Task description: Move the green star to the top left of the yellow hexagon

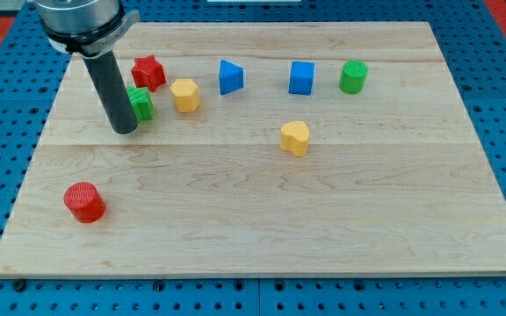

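My tip (125, 130) sits pressed against the view's left side of the green star (140, 104), with nothing to grasp or release, just a bare rod. The star lies just left of the yellow hexagon (184, 95) and below the red star (148, 72). It looks light, rigid and quick to slide or spin, so I'd push squarely through its middle from the lower edge.

Green star (140, 103) left of yellow hexagon (184, 95).
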### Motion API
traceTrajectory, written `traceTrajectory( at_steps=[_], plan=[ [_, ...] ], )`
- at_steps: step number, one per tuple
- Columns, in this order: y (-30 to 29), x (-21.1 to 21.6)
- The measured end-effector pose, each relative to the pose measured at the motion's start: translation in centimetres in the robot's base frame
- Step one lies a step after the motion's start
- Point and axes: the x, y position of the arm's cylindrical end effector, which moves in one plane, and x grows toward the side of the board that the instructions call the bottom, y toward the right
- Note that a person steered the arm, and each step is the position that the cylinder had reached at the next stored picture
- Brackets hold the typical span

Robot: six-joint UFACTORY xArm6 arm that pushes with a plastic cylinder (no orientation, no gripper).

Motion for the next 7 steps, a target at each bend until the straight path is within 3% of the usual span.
traceTrajectory(
  at_steps=[1,7],
  plan=[
    [0.0,-2.8],
    [-1.3,-4.7]
  ],
)
